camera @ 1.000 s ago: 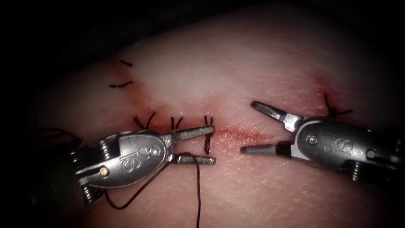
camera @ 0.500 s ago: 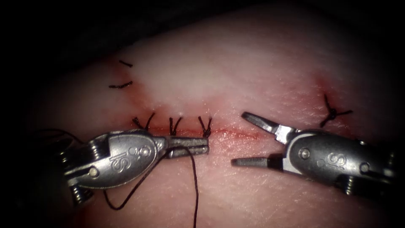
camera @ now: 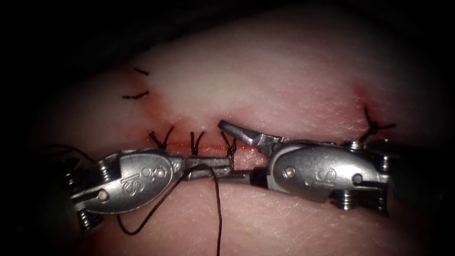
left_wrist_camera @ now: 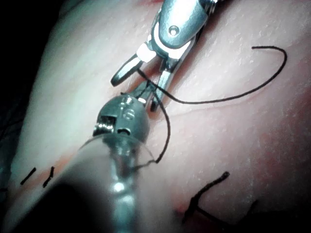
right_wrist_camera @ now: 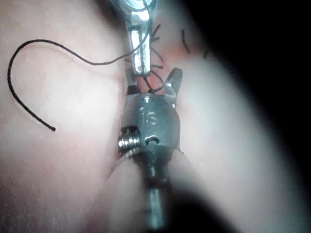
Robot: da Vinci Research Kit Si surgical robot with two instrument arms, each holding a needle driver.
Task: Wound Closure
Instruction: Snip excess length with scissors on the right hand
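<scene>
The tissue [camera: 284, 71] has a cut [camera: 180, 145] running across it, closed by three knotted stitches [camera: 195, 141]. My left tool [camera: 230, 166] lies just below the cut, jaws shut on the dark thread [camera: 220, 213], which hangs toward the near edge. My right tool [camera: 222, 150] has come in from the right with its jaws open. One jaw lies above the rightmost knot [camera: 231, 147] and the other under the left tool's tip. In the left wrist view the right tool [left_wrist_camera: 138, 90] straddles the left tool's tip [left_wrist_camera: 154, 104]. The thread [left_wrist_camera: 233, 97] ends free on the tissue.
Another knotted stitch [camera: 374, 125] sits at the far right, behind the right tool's body. Two short cut ends of thread [camera: 135, 96] lie on the tissue at the upper left. Red fluid [camera: 246, 150] lines the cut. A thread loop [camera: 142, 230] lies below the left tool.
The left tool's jaws went from open to shut on the thread and drew slightly left. The right tool moved left, its open jaws now around the left tool's tip.
</scene>
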